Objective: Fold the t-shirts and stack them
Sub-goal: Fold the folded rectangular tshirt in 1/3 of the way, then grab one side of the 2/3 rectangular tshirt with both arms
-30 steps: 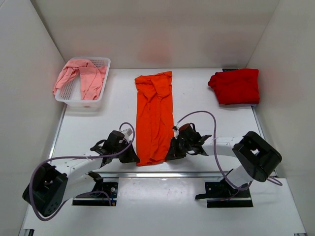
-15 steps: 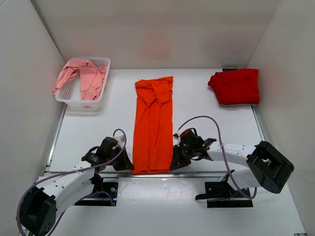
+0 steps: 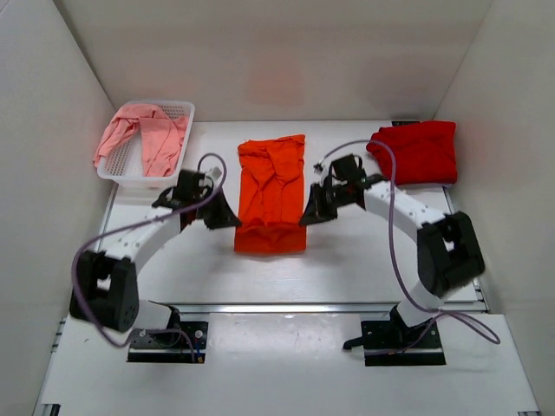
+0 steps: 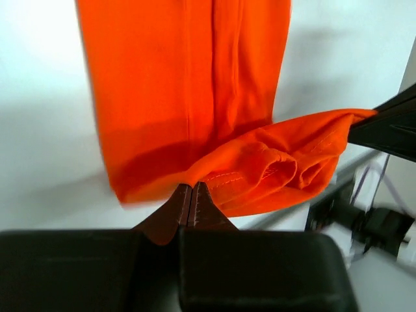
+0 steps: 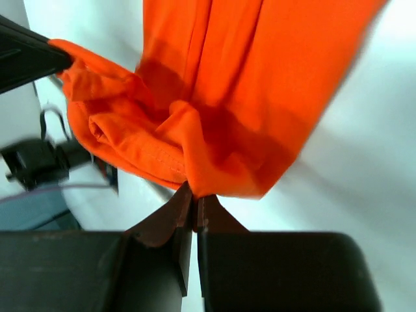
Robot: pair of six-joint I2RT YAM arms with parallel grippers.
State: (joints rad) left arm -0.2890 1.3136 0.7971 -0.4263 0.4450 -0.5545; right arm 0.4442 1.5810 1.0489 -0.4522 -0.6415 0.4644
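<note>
The orange t-shirt [image 3: 270, 195] lies mid-table, its near end lifted and doubled back over itself, the fold at the front. My left gripper [image 3: 234, 223] is shut on the shirt's left hem corner [image 4: 214, 172]. My right gripper [image 3: 305, 218] is shut on the right hem corner [image 5: 195, 175]. Both hold the hem [image 4: 292, 166] stretched between them above the lower layer. The red t-shirt [image 3: 414, 152] lies folded at the back right. The pink t-shirt [image 3: 143, 139] hangs crumpled over the basket.
A white mesh basket [image 3: 176, 113] stands at the back left with the pink shirt in it. White walls close in the table on three sides. The arm bases and a metal rail [image 3: 303, 307] run along the near edge.
Both grippers have carried the orange shirt's near hem from the front edge back toward the middle, folding up roughly the near third of the long shirt. The red and pink shirts have not moved.
</note>
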